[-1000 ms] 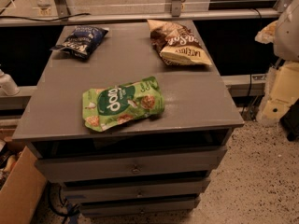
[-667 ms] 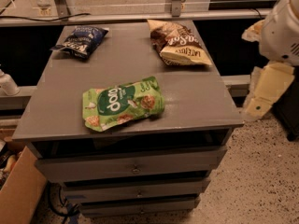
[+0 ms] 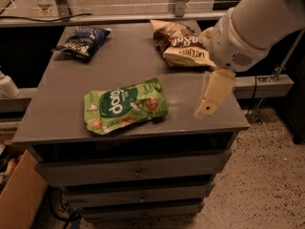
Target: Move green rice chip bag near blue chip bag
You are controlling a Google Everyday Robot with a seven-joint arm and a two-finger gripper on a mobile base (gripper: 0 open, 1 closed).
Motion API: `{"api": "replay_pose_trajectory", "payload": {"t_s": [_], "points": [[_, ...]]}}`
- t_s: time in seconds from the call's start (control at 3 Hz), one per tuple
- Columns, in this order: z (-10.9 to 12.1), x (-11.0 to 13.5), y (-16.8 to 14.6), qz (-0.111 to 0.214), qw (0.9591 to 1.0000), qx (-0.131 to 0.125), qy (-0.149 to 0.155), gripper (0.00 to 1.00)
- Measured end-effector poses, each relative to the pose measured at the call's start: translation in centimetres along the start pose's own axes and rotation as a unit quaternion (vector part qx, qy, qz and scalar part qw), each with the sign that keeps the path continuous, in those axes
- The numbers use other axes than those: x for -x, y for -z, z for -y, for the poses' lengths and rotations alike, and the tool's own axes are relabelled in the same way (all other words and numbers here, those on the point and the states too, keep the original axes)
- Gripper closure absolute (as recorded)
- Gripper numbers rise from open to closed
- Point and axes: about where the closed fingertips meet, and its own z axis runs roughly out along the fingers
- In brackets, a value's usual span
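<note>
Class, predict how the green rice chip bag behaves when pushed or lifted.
The green rice chip bag looks puffy and crinkled, so probably light and floppy. Lying flat on the table, it would likely slide, not roll. The claw hovers beside it, not touching.

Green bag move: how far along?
Done: nothing; the green rice chip bag lies at the table front, apart from the blue chip bag at the back left. In hand: the gripper hangs right of the green bag, not touching it. Left: grasp, carry, set down beside the blue bag.
</note>
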Motion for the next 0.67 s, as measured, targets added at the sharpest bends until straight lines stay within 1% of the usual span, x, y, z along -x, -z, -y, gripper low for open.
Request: {"api": "replay_pose_trajectory", "payload": {"t_s": [0.33, 0.67], "points": [[-0.77, 3.55, -7.19, 0.033, 0.9991, 0.027, 0.002, 0.0], [-0.78, 3.65, -7.15, 0.036, 0.999, 0.027, 0.002, 0.0]]}}
